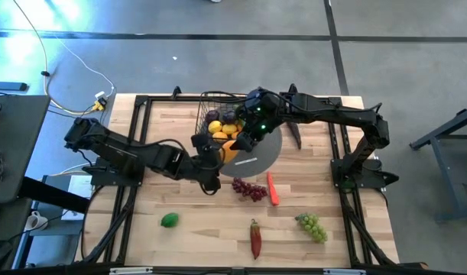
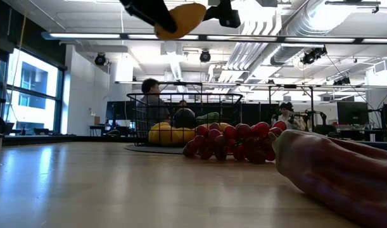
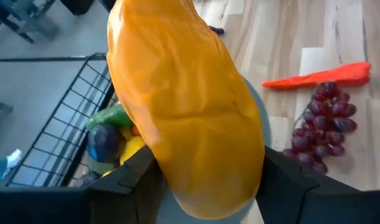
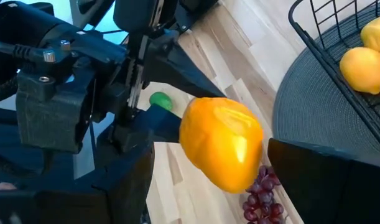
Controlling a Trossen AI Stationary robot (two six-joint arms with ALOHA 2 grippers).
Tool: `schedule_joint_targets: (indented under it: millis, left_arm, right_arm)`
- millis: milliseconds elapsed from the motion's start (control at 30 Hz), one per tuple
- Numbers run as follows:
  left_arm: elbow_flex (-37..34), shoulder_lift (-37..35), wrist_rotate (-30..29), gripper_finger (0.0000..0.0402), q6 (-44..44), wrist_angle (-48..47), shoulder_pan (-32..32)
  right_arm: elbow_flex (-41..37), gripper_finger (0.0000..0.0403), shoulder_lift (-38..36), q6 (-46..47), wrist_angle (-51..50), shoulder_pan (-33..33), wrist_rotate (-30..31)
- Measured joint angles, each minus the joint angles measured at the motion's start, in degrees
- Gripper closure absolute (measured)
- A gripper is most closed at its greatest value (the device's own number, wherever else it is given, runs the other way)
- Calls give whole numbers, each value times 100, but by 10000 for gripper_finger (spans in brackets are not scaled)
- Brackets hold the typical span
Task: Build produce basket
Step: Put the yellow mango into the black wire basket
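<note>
At the near edge of the pale wooden plank table (image 1: 179,198) lie 3 loose pieces: 1 small green rounded fruit (image 1: 170,221), 1 dark red pepper (image 1: 255,238) and 1 bunch of green grapes (image 1: 312,226). Farther in rest 1 bunch of purple grapes (image 1: 250,189) and 1 orange carrot (image 1: 273,189), just beside each other.

Beyond them, the left gripper (image 3: 202,186) has its 2 dark fingers closed against the sides of 1 large orange-yellow mango (image 3: 186,106), held in the air over the near rim of the flat grey round mat (image 1: 267,153), just beside the basket's front wall. The right gripper (image 1: 247,139) sits close against the same mango from the other side; its fingers are parted.

The black wire-mesh rectangular basket (image 1: 205,114) stands on the mat towards the far side of the table. Inside it at least 3 yellow lemons (image 1: 227,130), 1 dark purple plum (image 1: 215,116) and 1 green cucumber (image 3: 109,116) can be made out. In the room behind, 2 people (image 2: 152,101) show in the low view.
</note>
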Motion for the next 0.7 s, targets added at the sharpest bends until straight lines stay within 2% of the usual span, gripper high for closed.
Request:
schedule_joint_targets:
  millis: [400,500,700]
  left_arm:
    - [0,0,43,209,1137,783,315]
    - [0,3,57,209,1242,783,396]
    - [0,11,93,209,1526,775,451]
  right_arm:
    - [0,112,24,323,-59,-3,93]
    - [0,135,24,496,-192,-4,177]
    - [0,217,33,617,-424,0,357]
